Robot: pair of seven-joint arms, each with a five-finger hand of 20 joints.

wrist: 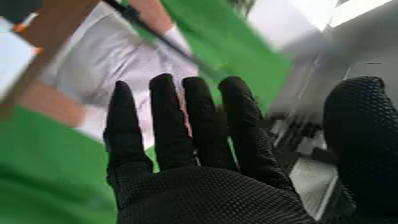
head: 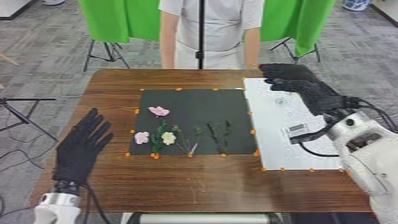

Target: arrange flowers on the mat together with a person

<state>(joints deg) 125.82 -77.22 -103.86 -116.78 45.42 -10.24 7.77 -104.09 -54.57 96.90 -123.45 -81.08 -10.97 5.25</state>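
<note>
in the head view, you have the mat (head: pixel 191 102) lying dark and flat on the table (head: pixel 178 187), with the flowers on its nearer part. the near pink flower (head: pixel 141 137) sits close to the mat's left edge, and the pale yellow flower (head: pixel 169 138) is just beside it. the far pink flower (head: pixel 158 111) lies farther up the mat, above a green stem (head: pixel 158 142) that runs down towards the near edge. to the right of these you can see a thin sprig (head: pixel 188 146), then two dark sprigs (head: pixel 218 135) side by side.

your left hand (head: pixel 78 152) is at the left side of the table, well apart from the flowers, with its fingers straight and pointing to the far side. you can't tell from here whether it touches the wood. your right hand (head: pixel 306 87) is over the far part of the white sheet (head: pixel 284 120), which lies along the mat's right side. orange bits (head: pixel 255 132) dot the edges of both mat and sheet. beyond the table hangs green cloth (head: pixel 107 22).

in the right wrist view, your right hand (wrist: pixel 209 197) is released: its fingers are straight and slightly spread, with the thumb held well out from them. behind it you see more green cloth.
</note>
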